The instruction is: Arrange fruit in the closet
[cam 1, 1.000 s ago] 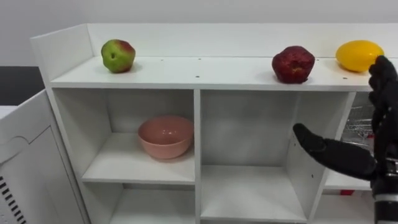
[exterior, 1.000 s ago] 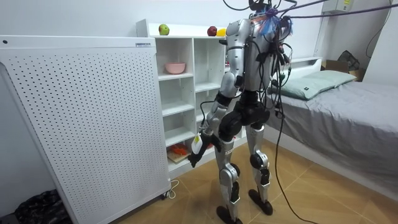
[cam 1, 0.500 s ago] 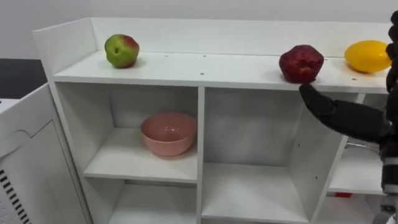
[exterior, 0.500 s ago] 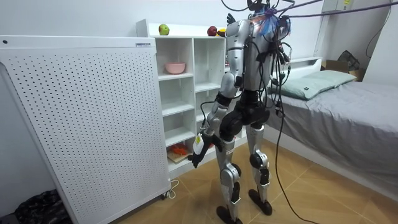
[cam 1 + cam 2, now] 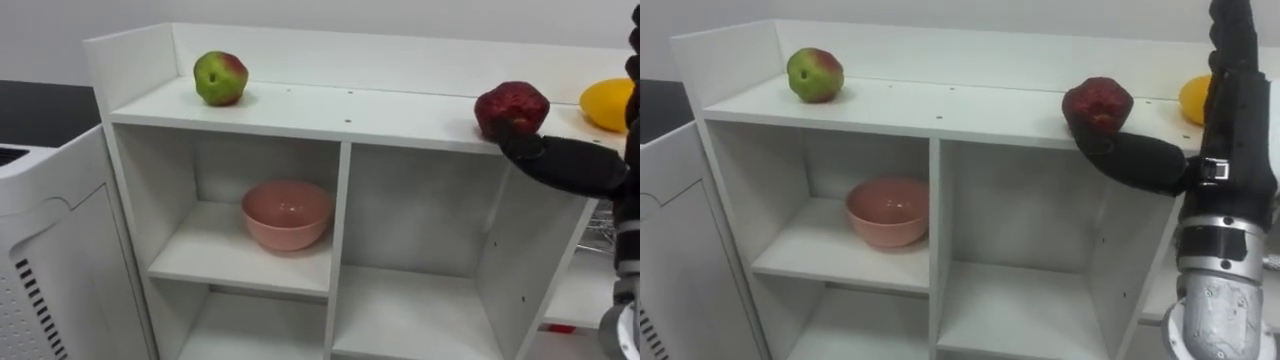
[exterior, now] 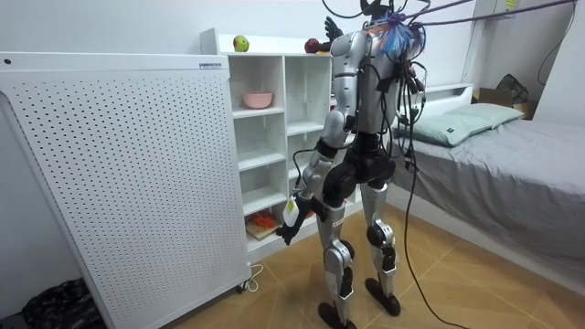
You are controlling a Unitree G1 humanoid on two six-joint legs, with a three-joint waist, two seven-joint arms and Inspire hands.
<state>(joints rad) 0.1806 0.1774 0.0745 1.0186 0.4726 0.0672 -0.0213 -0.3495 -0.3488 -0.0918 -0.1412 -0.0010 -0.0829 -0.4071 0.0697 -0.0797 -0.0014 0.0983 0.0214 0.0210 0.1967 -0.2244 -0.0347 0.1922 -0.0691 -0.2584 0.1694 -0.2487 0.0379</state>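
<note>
Wood floor runs under the white closet that your robot stands in front of. On its top shelf sit three fruits: a green apple on the left, a dark red fruit further right, and a yellow fruit near that one but apart from it. A pink bowl sits in the cubby under the apple.

Your right robot hand is up by the top shelf, loose and holding nothing. The right eye view lets you see its fingers pointing straight up. Both eye views show the thumb reaching to the front of the red fruit; you cannot tell if it touches.

The room view adds more. The left robot hand hangs low by the leg, too small to tell if it is loose or clenched. A big white board full of holes stands at the room view's left, and a bed at its right.
</note>
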